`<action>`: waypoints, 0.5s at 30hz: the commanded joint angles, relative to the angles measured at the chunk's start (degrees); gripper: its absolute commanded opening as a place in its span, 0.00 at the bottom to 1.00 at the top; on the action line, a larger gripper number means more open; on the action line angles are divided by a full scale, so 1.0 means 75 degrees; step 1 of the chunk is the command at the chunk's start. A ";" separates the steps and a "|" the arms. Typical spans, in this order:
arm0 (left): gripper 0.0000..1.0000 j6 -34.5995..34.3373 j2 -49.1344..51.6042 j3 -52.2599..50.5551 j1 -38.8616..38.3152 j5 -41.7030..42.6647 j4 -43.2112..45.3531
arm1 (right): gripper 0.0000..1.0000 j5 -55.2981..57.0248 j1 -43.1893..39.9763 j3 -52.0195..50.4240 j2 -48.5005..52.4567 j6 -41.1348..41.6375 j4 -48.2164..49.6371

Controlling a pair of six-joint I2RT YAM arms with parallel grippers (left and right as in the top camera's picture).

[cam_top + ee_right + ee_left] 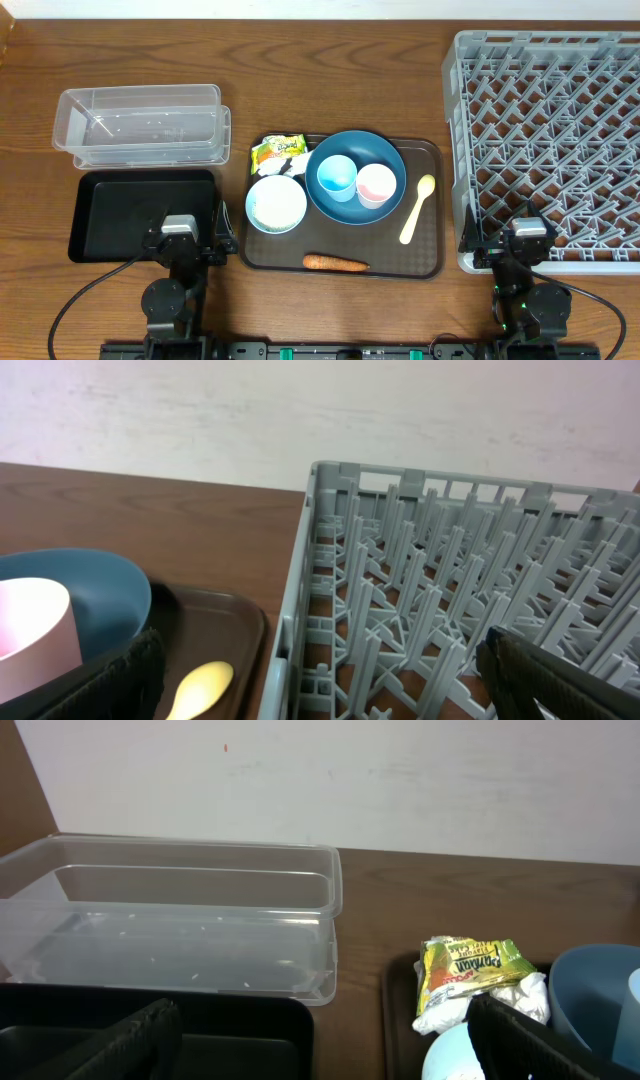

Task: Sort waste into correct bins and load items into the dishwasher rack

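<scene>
On the brown tray (430, 255) sit a dark-blue bowl (345, 201) holding a light-blue cup (336, 178) and a pink cup (376, 184), a whitish bowl (275, 205), a pale yellow spoon (417, 208), an orange carrot (335, 263), and a yellow-green wrapper (275, 152) with crumpled white paper (293, 165). The clear tub (140, 125) and black tray (140, 212) lie left. The grey rack (550, 140) is right. My left gripper (181, 240) is open over the black tray's near edge. My right gripper (527, 245) is open at the rack's near edge.
A pale wall stands behind the table in both wrist views. The wrapper (465, 968) and paper (500, 998) show in the left wrist view beside the clear tub (170, 920). The spoon (200, 688) and pink cup (35, 625) show in the right wrist view.
</scene>
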 commanded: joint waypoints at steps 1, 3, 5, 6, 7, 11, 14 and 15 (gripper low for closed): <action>0.93 -0.0003 -0.0038 -0.0146 0.0044 -0.0061 -0.0233 | 0.99 -0.0029 0.0017 -0.0009 -0.0047 0.0096 -0.0026; 0.93 -0.0003 -0.0038 -0.0146 0.0044 -0.0061 -0.0233 | 0.99 -0.0029 0.0017 -0.0009 -0.0047 0.0099 -0.0026; 0.93 -0.0003 -0.0038 -0.0146 0.0044 -0.0061 -0.0233 | 0.98 -0.0029 0.0017 -0.0009 -0.0047 0.0096 -0.0026; 0.93 -0.0003 -0.0038 -0.0146 0.0044 -0.0061 -0.0233 | 0.99 -0.0029 0.0017 -0.0009 -0.0047 0.0099 -0.0026; 0.93 -0.0003 -0.0038 -0.0146 0.0044 -0.0061 -0.0233 | 0.99 -0.0029 0.0017 -0.0009 -0.0047 0.0096 -0.0026; 0.93 -0.0003 -0.0038 -0.0146 0.0044 -0.0061 -0.0233 | 0.99 -0.0029 0.0017 -0.0009 -0.0047 0.0099 -0.0026; 0.93 -0.0003 -0.0038 -0.0146 0.0044 -0.0061 -0.0233 | 0.99 -0.0029 0.0017 -0.0009 -0.0047 0.0099 -0.0026; 0.93 -0.0003 -0.0038 -0.0146 0.0044 -0.0061 -0.0233 | 0.99 -0.0029 0.0017 -0.0009 -0.0047 0.0096 -0.0026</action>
